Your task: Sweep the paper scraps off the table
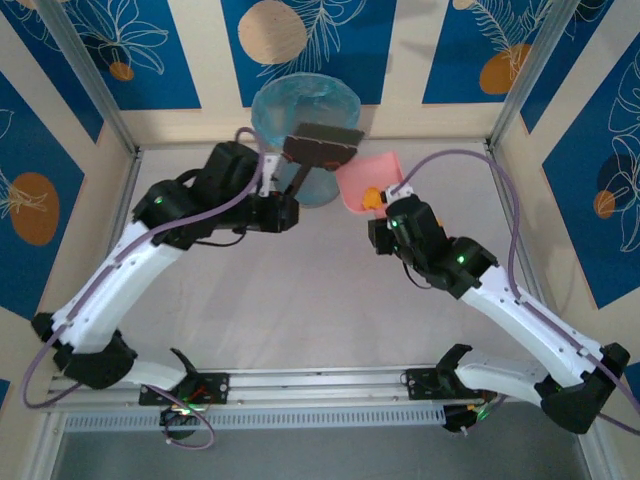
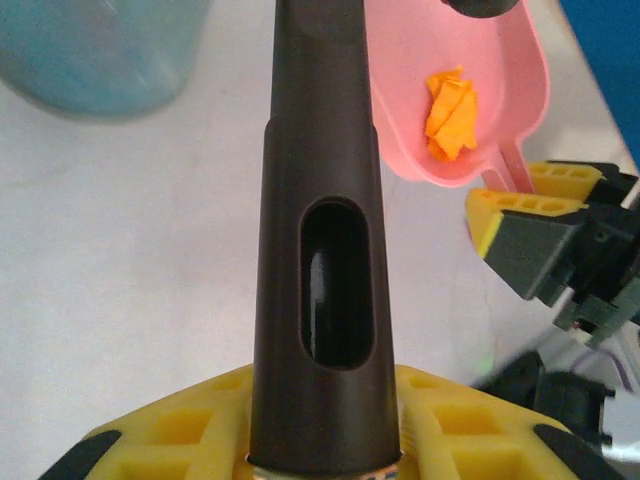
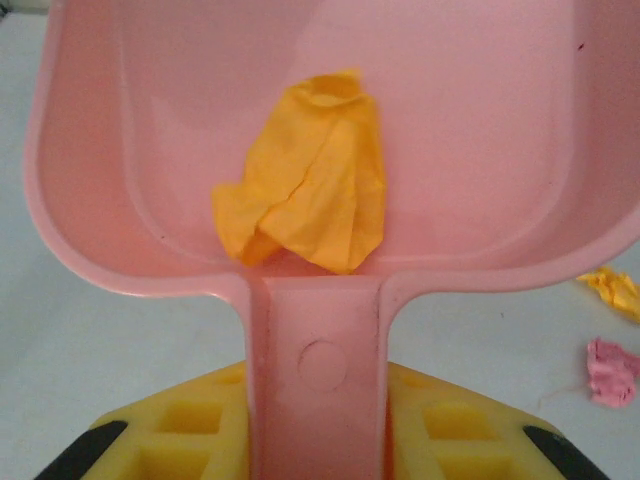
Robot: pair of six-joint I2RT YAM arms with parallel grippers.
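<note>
Right tool (image 3: pixel 320 435) grips the dustpan (image 3: pixel 70 215), an orange scrap (image 3: pixel 305 180) seemingly loose inside.

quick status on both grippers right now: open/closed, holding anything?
Left gripper: shut on the brush handle.
Right gripper: shut on the pink dustpan by its handle; an orange paper scrap lies inside.

Entry, seen from above. On the off-white table (image 1: pixel 300 310) we list:
- a left gripper (image 1: pixel 288 206) clamped on the handle of a dark brush (image 1: pixel 322 148), whose head overlaps the near side of a translucent blue bin (image 1: pixel 300 100) at the far edge
- a right gripper (image 1: pixel 385 213) closed on a pink dustpan (image 1: pixel 362 175), just beside the bin, with one orange paper scrap (image 1: pixel 372 198) in it
- a metal rail (image 1: pixel 320 385) along the front
</note>
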